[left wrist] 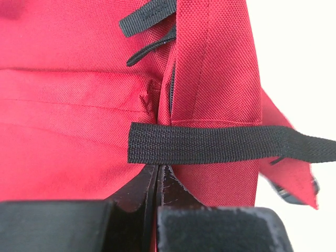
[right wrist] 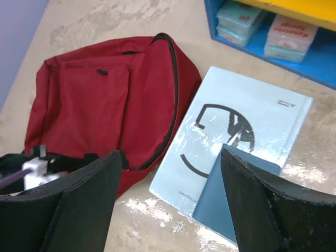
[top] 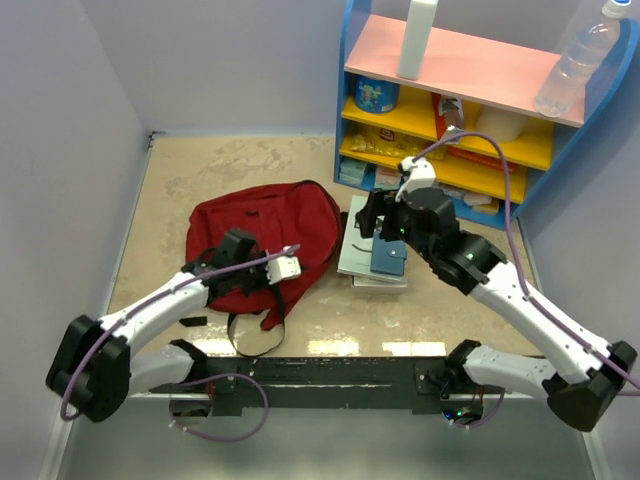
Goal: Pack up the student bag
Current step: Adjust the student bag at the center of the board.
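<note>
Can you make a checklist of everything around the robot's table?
Surface: beige table, mottled.
Job's things: red bag lying flat; pale book beside it, blue book on top.
Clutter: nothing seen.
Grippers: left gripper shut by the bag's black strap; right gripper open above the books.
Cables: purple cable along each arm.
Surroundings: shelf with packets, white bottle and clear bottle on top; pale walls.

Cut off by the overhead view's top edge: white bottle [top: 415, 40], clear bottle [top: 580, 60]. Slightly hidden under the right arm [top: 470, 262]: blue book [top: 388, 258]. Too small to read from the right wrist: print on the pale book [right wrist: 247, 121]. Unclear at the left pincer [left wrist: 158, 169]: backpack [left wrist: 63, 131] fabric pinched or not.
</note>
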Available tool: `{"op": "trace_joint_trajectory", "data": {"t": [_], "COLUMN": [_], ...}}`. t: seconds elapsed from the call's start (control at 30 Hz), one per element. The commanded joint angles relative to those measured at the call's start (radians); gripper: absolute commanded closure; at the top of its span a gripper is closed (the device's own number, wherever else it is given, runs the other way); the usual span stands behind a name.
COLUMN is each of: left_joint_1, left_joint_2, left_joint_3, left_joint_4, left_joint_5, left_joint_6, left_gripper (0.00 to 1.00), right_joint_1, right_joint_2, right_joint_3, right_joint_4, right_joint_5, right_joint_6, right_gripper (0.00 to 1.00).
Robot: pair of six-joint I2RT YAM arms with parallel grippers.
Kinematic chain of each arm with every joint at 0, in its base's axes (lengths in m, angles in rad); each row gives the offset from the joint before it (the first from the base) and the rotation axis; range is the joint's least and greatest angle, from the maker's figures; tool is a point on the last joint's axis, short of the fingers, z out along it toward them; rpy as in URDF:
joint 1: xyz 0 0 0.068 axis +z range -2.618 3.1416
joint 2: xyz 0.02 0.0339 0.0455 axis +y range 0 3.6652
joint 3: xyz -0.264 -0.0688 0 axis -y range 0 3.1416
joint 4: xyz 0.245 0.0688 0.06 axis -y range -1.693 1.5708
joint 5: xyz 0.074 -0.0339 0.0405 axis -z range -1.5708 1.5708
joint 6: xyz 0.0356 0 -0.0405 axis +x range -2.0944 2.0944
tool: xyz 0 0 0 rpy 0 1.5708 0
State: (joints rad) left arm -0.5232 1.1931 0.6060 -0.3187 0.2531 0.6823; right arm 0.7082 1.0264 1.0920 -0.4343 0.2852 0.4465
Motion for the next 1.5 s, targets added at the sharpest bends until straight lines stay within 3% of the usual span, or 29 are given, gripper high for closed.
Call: {"op": "trace_joint_trajectory", "data": {"t": [0.0,0.1,0.13,0.17,0.27,0.47,0.93,1.17,1.47], "left_joint_1": [0.021,0.101,0.136,0.173,0.279,0.365,0.390,0.495,0.506], "left_joint_2": [-0.160,-0.205,-0.204,-0.196,-0.132,-0.082,-0.081,-0.037,0.000], "left_joint_3": [-0.046,-0.043,-0.014,0.007,0.119,0.236,0.176,0.155,0.156], "left_joint_4": [-0.206,-0.241,-0.272,-0.287,-0.356,-0.441,-0.382,-0.365,-0.332], "left_joint_5": [-0.040,-0.031,0.030,0.061,0.156,0.294,0.310,0.351,0.348], "left_joint_6": [0.163,0.189,0.198,0.203,0.172,0.131,0.049,0.103,0.099], "left_gripper": [1.00,0.96,0.91,0.80,0.67,0.58,0.57,0.58,0.57], "right_joint_1": [0.057,0.147,0.172,0.195,0.281,0.338,0.384,0.419,0.459], "right_joint_2": [0.084,0.162,0.203,0.230,0.314,0.411,0.719,0.646,0.632], "right_joint_3": [0.029,0.037,0.049,0.058,0.077,0.074,0.189,0.039,-0.087], "right_joint_4": [0.103,0.129,0.131,0.131,0.140,0.196,0.236,0.290,0.353], "right_joint_5": [-0.026,0.011,0.040,0.051,0.075,0.074,-0.004,-0.015,-0.011], "right_joint_6": [-0.015,-0.029,-0.035,-0.038,-0.038,-0.032,-0.046,0.036,0.109], "right_gripper": [0.21,0.21,0.21,0.21,0.21,0.22,0.38,0.41,0.39]}}
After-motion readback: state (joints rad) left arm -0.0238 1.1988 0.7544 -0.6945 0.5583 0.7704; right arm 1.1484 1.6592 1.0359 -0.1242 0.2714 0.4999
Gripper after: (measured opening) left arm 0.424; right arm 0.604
